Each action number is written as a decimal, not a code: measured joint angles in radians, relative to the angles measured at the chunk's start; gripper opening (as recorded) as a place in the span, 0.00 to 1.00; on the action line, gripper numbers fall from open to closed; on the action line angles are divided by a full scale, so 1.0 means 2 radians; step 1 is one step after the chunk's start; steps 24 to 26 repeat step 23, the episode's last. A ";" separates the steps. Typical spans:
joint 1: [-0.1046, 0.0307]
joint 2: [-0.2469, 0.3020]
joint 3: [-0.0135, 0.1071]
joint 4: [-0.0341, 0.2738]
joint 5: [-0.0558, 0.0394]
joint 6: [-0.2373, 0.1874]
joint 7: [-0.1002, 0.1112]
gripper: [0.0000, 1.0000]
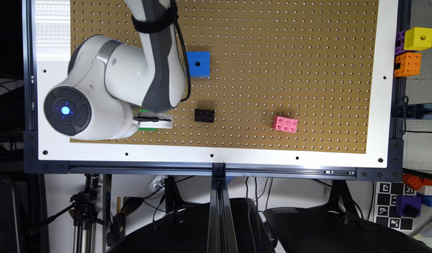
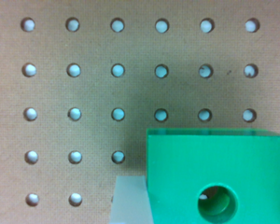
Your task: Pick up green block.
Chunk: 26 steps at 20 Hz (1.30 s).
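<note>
The green block (image 2: pixel 218 177) sits right under my gripper (image 1: pixel 153 119), close up in the wrist view with its round hole facing the camera. One pale finger (image 2: pixel 129 200) shows just beside the block's side, apparently touching it or nearly so; the other finger I cannot see, so I cannot tell whether I am spread around the block or already pinching it. In the exterior view, thin green slivers of the block (image 1: pixel 146 129) peek out on either side of the white gripper part, near the edge of the pegboard worktop (image 1: pixel 272 88) on the exterior view's left.

Further out, a black brick (image 1: pixel 204 115) lies near the gripper, a blue cube (image 1: pixel 198 64) with a hole sits partly behind my arm, and a pink brick (image 1: pixel 285 124) lies well apart toward the exterior view's right. A yellow cube (image 1: pixel 418 38) rests off the board on stacked orange and purple bricks.

As I judge it, the approach is done and I am down at the block. I cannot tell whether the block is gripped yet or coming off the board; what is left is to close on it, if I have not already, and to lift it clear.
</note>
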 joint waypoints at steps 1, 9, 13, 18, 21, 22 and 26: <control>0.000 -0.008 0.000 0.000 0.0000 -0.009 0.000 0.00; 0.000 -0.068 0.000 0.000 0.0000 -0.070 0.000 0.00; 0.000 -0.083 0.000 0.000 0.0000 -0.086 0.000 0.00; 0.000 -0.085 0.000 0.000 0.0000 -0.086 0.000 0.00; 0.000 -0.087 0.000 0.000 0.0000 -0.086 0.000 0.00; 0.000 -0.087 0.000 0.000 0.0000 -0.087 0.000 0.00; 0.000 -0.088 0.000 0.000 0.0000 -0.087 0.000 0.00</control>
